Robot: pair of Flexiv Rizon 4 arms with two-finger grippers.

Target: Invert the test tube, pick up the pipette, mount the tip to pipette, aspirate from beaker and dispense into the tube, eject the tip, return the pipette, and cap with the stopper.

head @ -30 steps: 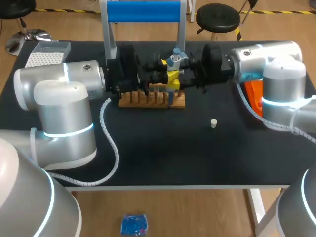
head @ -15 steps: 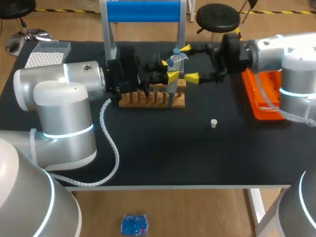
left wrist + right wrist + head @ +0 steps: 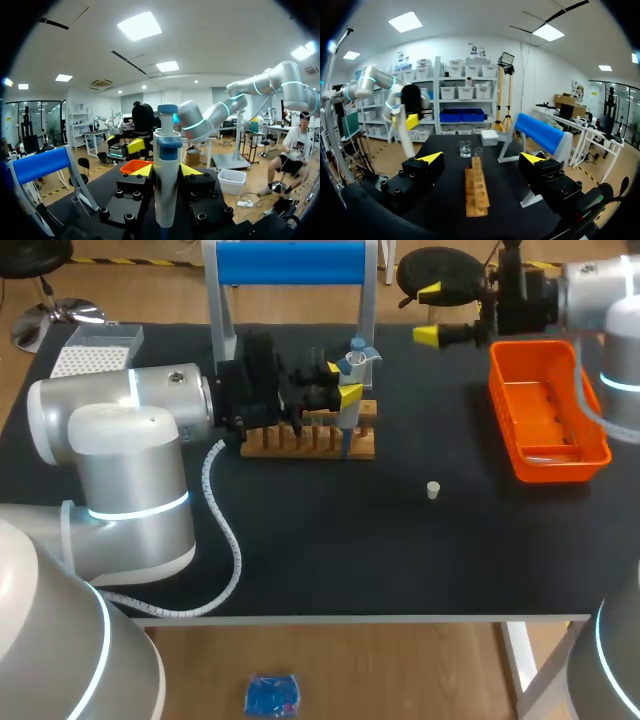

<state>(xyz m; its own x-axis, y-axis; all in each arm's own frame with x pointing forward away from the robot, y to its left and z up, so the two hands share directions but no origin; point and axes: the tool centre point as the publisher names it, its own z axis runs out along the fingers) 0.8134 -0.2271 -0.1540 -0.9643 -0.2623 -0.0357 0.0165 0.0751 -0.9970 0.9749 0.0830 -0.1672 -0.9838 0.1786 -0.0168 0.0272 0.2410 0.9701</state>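
Observation:
A white and blue pipette (image 3: 349, 380) stands upright above the wooden tube rack (image 3: 310, 441), and my left gripper (image 3: 342, 380) is shut on its body. In the left wrist view the pipette (image 3: 166, 165) rises between the two yellow tips of the left gripper (image 3: 166, 171). My right gripper (image 3: 430, 312) hangs open and empty at the table's far edge, to the right of the pipette. Ahead of the right gripper (image 3: 482, 158) lie the rack (image 3: 476, 192) and a glass beaker (image 3: 465, 148). A small white stopper (image 3: 433, 490) lies on the mat, in front of the rack and to its right.
An orange tray (image 3: 550, 410) sits at the right side of the table. A white tip box (image 3: 95, 348) is at the far left corner. A blue-topped stand (image 3: 290, 265) rises behind the rack. A white cable (image 3: 225, 540) curls across the mat from my left arm.
My right gripper opened, let go of the pipette and drew back to the far right, uncovering the orange tray. The left gripper kept still with the pipette.

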